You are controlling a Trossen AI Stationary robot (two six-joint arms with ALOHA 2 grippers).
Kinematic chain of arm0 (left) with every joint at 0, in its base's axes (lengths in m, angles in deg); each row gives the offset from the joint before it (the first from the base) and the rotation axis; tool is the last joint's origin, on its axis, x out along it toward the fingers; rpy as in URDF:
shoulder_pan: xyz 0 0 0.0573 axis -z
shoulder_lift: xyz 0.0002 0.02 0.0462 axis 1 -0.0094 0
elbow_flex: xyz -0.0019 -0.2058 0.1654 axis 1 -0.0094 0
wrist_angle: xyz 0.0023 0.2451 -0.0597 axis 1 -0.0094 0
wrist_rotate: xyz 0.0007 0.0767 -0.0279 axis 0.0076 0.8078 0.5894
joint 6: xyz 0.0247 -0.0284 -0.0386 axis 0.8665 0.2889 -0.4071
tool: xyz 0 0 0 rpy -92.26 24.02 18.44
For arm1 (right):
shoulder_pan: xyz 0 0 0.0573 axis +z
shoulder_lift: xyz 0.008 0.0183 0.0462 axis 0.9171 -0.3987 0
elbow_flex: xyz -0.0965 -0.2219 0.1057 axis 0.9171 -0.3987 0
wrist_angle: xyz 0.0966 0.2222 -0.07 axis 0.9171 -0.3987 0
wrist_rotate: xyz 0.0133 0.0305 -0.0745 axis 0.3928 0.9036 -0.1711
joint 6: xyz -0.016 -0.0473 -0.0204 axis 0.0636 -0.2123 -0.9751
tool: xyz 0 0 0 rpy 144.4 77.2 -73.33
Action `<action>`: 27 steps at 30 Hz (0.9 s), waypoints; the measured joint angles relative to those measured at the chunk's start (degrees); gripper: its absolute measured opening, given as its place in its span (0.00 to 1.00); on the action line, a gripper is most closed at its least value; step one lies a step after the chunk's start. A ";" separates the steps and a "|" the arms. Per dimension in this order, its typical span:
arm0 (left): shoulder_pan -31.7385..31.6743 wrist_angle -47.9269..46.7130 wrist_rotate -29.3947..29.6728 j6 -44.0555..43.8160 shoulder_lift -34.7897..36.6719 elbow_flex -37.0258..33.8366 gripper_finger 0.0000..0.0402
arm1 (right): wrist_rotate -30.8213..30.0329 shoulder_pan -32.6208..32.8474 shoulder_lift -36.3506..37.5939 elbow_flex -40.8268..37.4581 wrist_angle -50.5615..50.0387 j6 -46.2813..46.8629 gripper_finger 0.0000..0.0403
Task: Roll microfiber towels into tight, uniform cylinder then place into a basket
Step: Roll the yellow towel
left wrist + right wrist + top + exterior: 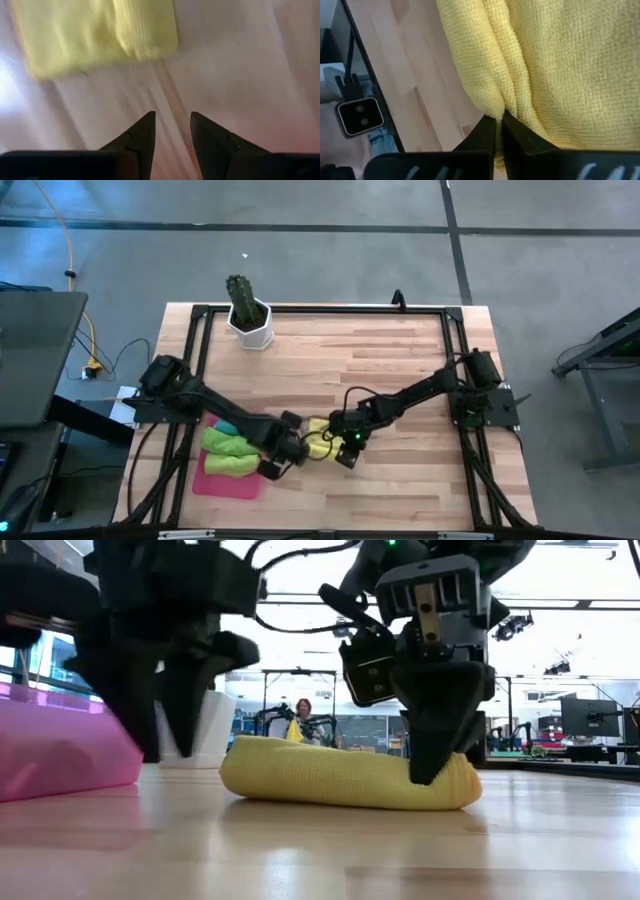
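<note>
The pale butcher-block wooden table (400, 370), planked and smooth, is bounded by a black metal frame. Near its front left corner lies the shallow pink-red rectangular basket (222, 485), which holds soft rolled microfiber towels: two lime-green rolls (228, 453) side by side and a teal one (228, 427) showing at the far edge of the basket. At the table's far edge stands a white faceted pot with a green ribbed cactus (246, 310).

Just beside the basket, toward the middle of the table, the yellow microfiber towel (340, 778) lies on the wood as a loose, flattened roll with a fine looped nap.

The right gripper (498, 131) is closed, its dark tapered fingers pinching a fold of the yellow towel at one end of the roll. The left gripper (172, 131) hangs above bare wood between the basket and the roll's other end, its dark pointed fingers parted by a narrow gap, holding nothing and clear of the cloth.
</note>
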 joint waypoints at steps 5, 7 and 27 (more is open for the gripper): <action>2.66 6.14 7.20 1.62 0.00 0.01 0.28 | 1.31 -1.60 0.00 0.00 -0.05 -0.18 0.00; 2.77 6.35 7.77 1.28 0.00 0.01 0.28 | 2.22 -2.25 0.00 0.00 0.01 -1.04 0.00; 3.74 44.95 14.05 -10.91 21.32 -31.72 0.28 | 2.07 -5.70 -0.01 0.00 10.84 0.20 0.00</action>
